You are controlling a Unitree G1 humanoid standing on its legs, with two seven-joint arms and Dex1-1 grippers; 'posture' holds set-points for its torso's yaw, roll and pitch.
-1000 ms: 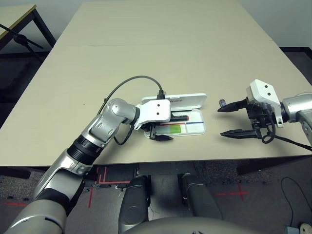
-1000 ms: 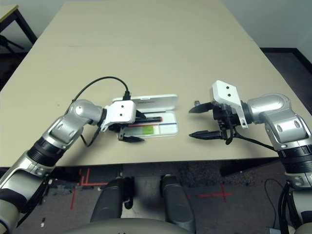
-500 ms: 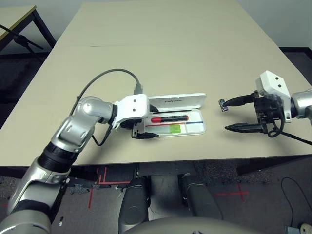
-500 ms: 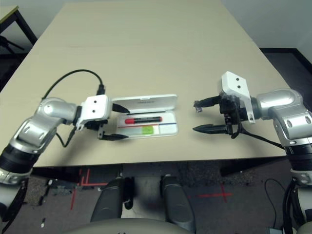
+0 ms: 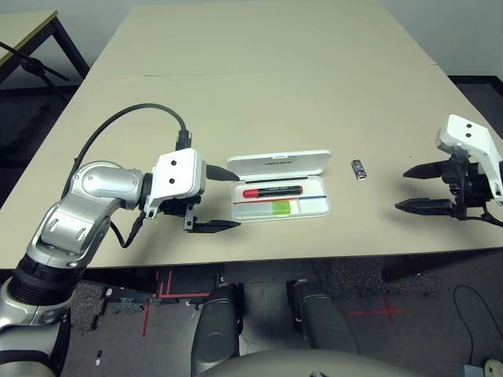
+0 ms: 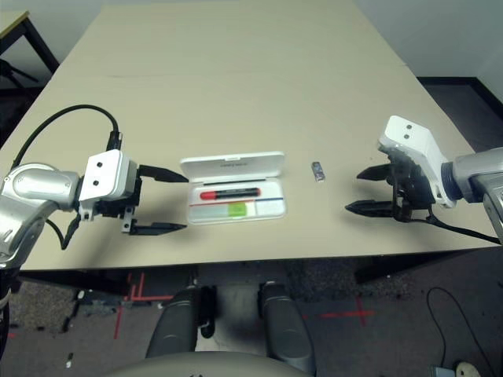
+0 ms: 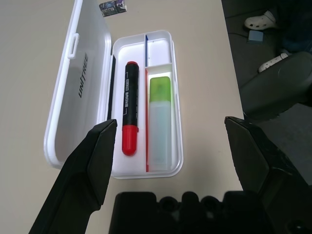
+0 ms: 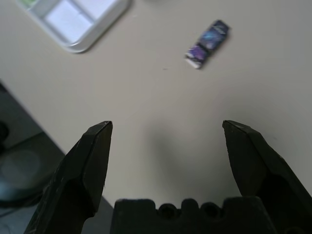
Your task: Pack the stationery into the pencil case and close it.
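The small dark-and-silver block with purple-blue print [image 7: 113,7] is cut off by the left wrist view's top edge. In the right wrist view, the flat white plastic pencil case [image 8: 80,43] runs out of the picture, mostly unseen and blurred.

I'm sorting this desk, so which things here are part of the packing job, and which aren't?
Part of the job:
- white pencil case
- red-and-black marker
- green-capped highlighter
- small dark-and-silver piece

Not part of it:
- dark metal stand
- white shoes
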